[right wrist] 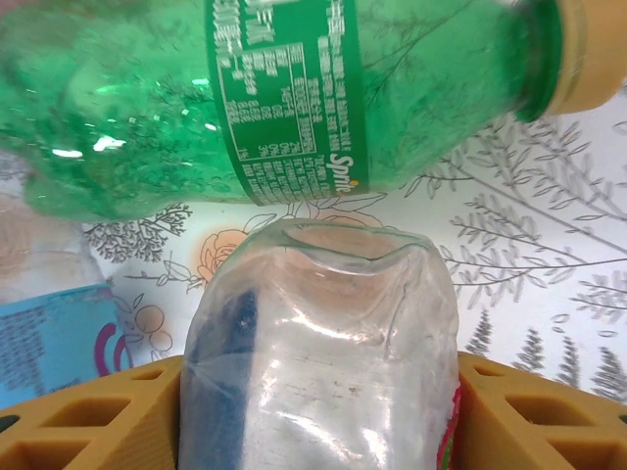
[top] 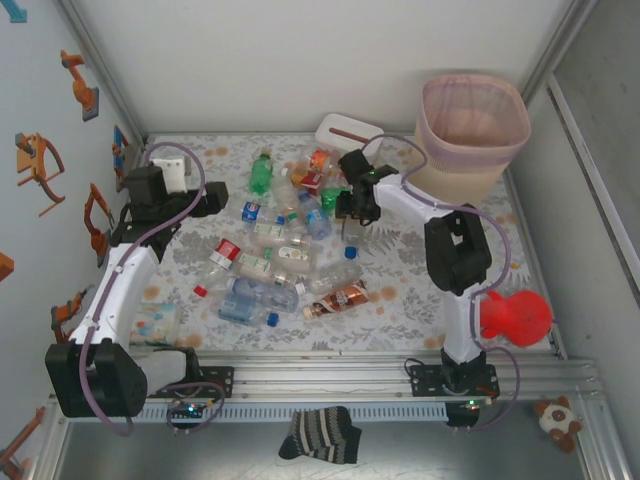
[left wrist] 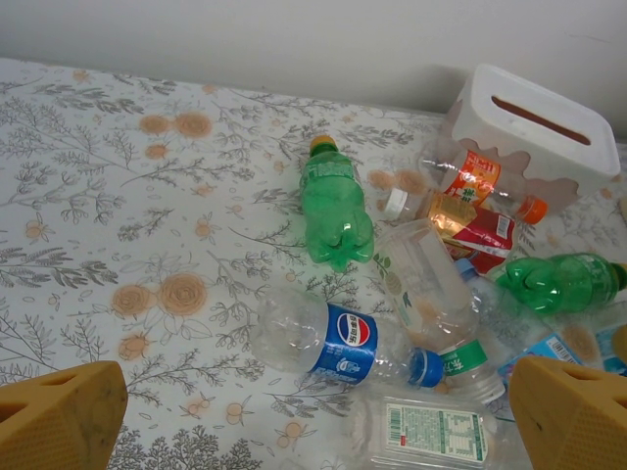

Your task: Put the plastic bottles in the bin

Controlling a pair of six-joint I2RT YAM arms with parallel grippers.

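While the right claw [right wrist: 318, 421] straddles one clear bottle [right wrist: 323, 313], the left claw [left wrist: 313, 416] gapes apart near two green bottles [left wrist: 333, 206].

Scattered bottles [top: 283, 255], upright beige bin [top: 485, 172]

The bottles [top: 275, 255] lie scattered across the middle of the tabletop [top: 420, 290]. The bin [top: 472, 125] stands in the far right corner, with the box [top: 348, 132] just left of it. At the pile's right edge, a bottle [right wrist: 318, 352] sits between the fingers [right wrist: 88, 421] of the right gripper [top: 355, 212], and a second bottle [right wrist: 245, 88] lies crosswise beyond it.
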